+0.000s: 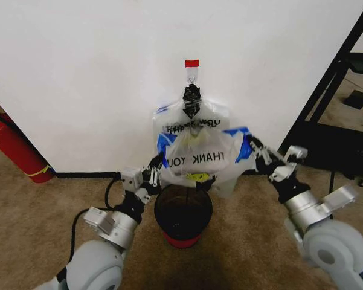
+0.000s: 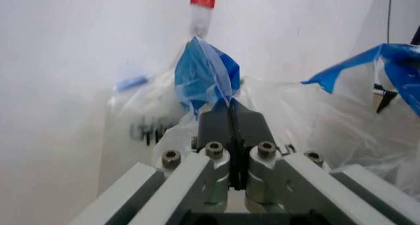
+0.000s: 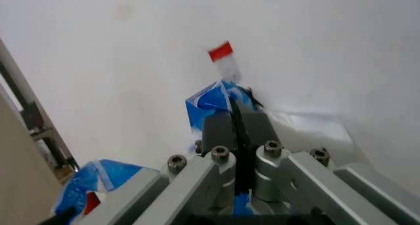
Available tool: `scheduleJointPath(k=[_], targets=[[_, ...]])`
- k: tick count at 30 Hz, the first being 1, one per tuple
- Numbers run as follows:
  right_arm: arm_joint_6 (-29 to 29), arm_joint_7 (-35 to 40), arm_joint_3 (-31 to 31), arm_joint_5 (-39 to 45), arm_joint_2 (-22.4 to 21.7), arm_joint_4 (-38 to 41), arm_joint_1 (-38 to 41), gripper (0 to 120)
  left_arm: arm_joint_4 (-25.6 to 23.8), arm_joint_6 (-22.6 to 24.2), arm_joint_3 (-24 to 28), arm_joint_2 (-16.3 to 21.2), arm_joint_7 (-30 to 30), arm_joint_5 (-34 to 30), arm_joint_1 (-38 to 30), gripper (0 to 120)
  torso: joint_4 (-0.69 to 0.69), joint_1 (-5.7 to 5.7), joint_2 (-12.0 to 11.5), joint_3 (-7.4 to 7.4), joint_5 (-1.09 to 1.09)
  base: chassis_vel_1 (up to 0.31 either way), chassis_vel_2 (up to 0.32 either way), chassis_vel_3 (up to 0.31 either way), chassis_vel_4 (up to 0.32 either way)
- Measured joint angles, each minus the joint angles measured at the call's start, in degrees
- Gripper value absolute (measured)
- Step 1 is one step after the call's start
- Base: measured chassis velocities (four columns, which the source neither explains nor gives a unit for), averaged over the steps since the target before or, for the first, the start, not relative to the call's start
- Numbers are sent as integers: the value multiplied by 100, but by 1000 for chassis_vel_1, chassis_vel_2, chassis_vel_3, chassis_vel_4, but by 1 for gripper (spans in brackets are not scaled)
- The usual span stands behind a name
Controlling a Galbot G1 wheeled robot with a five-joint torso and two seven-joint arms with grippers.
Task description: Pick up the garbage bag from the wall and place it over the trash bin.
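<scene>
Both claws are clamped on the thin, see-through plastic garbage bag (image 1: 200, 158) with blue streaks and a yellow smiley print. From the head view you see the left gripper (image 1: 153, 176) and right gripper (image 1: 253, 149) stretching it open between them just above the round black wire-mesh trash bin (image 1: 183, 214) with its red base — in front of the plain white wall (image 1: 96, 78).

Your left wrist view shows the left gripper (image 2: 231, 117) pinched together on a blue fold.

Your right wrist view shows the right gripper (image 3: 233, 121) likewise closed on blue plastic, below the small red tape patch (image 3: 221, 51).

Carpeted test room: bare white wall (image 1: 78, 72), fire extinguisher (image 1: 15, 148).
</scene>
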Motion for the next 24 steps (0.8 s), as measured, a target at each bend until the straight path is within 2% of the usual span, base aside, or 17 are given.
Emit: scheduleJointPath(k=[3,7,10,17,24], targets=[[-145,222,83,412,-105,191,159,0,-237,143,-92,134,-83,-350,-220,0,2,0,0,0,0,0,0,0,0],[-275,416,308,875,-301,423,129,0,-463,270,-185,385,-199,-725,-416,0,-3,0,0,0,0,0,0,0,0],[-290,449,310,967,-343,459,147,0,-471,272,-202,437,-205,-767,-403,0,0,0,0,0,0,0,0,0,0],[-381,543,-223,829,-125,265,317,0,-240,277,-140,169,-272,-743,-192,0,0,0,0,0,0,0,0,0,0],[-425,665,-763,786,58,0,545,0,-201,247,-307,46,-297,-656,266,0,0,0,0,0,1,0,0,0,0]])
